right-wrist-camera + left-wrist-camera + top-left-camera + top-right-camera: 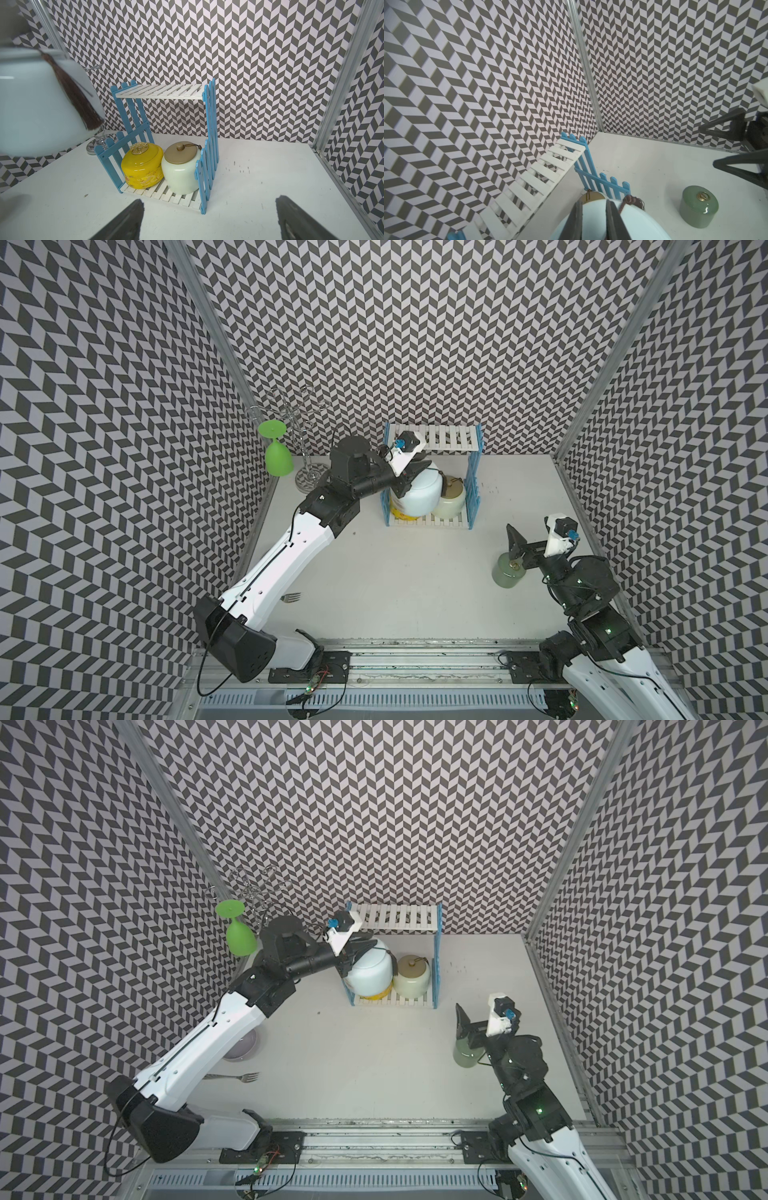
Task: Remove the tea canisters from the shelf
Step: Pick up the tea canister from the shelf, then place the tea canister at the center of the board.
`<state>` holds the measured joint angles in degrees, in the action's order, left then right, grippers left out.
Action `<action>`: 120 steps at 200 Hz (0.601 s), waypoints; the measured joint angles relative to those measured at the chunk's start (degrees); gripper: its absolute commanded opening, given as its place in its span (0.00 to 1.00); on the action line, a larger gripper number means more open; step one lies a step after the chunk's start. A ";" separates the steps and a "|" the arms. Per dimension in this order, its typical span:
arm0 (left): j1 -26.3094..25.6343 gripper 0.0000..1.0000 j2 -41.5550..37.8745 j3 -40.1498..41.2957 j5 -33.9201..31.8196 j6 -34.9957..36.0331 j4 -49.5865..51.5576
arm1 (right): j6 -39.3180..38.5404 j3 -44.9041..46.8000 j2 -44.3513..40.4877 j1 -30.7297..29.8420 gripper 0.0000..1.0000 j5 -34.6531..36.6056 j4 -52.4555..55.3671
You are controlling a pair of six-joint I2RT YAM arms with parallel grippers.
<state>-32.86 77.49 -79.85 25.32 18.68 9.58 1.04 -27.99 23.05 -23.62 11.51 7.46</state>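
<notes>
The shelf (451, 439) (399, 915) (166, 91) stands against the back wall, its upper board bare. My left gripper (413, 472) (359, 950) (593, 202) is shut on the top of the pale blue tea canister (419, 493) (372, 971) (633, 224) (31, 99), which hangs in the air in front of the shelf's left half. On the lower board sit the yellow canister (399, 512) (143, 168) and the cream, tan-lidded canister (451, 497) (411, 977) (180, 172). The sage green canister (505, 572) (463, 1056) (697, 209) rests on the table at right. Just above it, my right gripper (515, 545) (463, 1023) (209, 207) is open and holds nothing.
A green upside-down goblet (276, 456) hangs on the chrome wire stand (305, 439) at the back left. A fork (291, 597) lies by the left arm, and a pale bowl (245, 1048) shows under it. Patterned walls close three sides.
</notes>
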 measured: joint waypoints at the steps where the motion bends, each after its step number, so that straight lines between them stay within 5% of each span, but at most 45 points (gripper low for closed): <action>1: -0.07 0.00 -0.09 0.28 0.07 0.04 -0.11 | 0.00 0.00 -0.02 0.00 1.00 0.04 0.00; 120: -5.73 0.00 -3.93 35.36 4.13 0.59 -33.53 | -0.42 0.02 -2.21 0.00 1.00 2.49 -0.22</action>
<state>-38.59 73.56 -44.49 29.45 19.27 -23.94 0.62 -27.97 20.84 -23.62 14.00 7.25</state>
